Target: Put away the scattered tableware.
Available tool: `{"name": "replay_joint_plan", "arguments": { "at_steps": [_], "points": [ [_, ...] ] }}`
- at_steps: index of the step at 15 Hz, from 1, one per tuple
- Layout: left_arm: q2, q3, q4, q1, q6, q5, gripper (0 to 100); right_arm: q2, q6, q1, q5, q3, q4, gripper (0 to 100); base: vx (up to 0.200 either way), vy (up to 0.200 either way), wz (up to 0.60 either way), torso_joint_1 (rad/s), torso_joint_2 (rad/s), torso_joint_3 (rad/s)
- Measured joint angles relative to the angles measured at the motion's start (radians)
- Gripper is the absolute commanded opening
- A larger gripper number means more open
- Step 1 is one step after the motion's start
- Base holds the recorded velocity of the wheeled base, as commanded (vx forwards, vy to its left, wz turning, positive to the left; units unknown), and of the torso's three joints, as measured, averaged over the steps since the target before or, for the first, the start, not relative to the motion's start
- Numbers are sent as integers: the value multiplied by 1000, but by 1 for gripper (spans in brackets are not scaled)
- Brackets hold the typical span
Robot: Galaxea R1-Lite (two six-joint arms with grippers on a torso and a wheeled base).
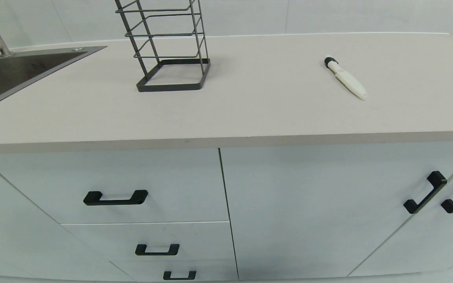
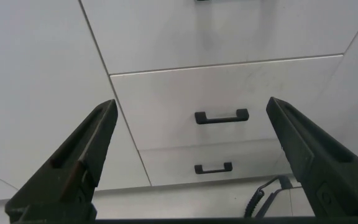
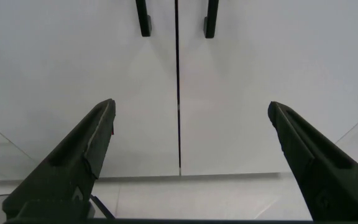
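One slender cream-white utensil with a black cap at one end lies flat on the countertop, at 2 o'clock in the head view. The cap points to 11 o'clock, the tapered tip to 5 o'clock. A black wire rack stands upright, well apart at its 9 o'clock.

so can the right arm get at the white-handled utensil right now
Probably, once raised: the right gripper hangs open low before the cabinet doors, and nothing crowds the white-handled utensil on the countertop.
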Motion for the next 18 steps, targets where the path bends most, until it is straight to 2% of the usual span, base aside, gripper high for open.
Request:
{"name": "replay_joint_plan", "arguments": {
  "at_steps": [8,10,18],
  "points": [
    [0,0,-3,2,-2,-4,100,0,0,2,0,0,0,100,0,0,0,0,0,0],
    [0,0,1,0,-4,-3,100,0,0,-1,0,0,0,100,200,0,0,2,5,0],
    [0,0,-1,0,-3,-13,100,0,1,0,1,0,0,100,0,0,0,0,0,0]
  ]
}}
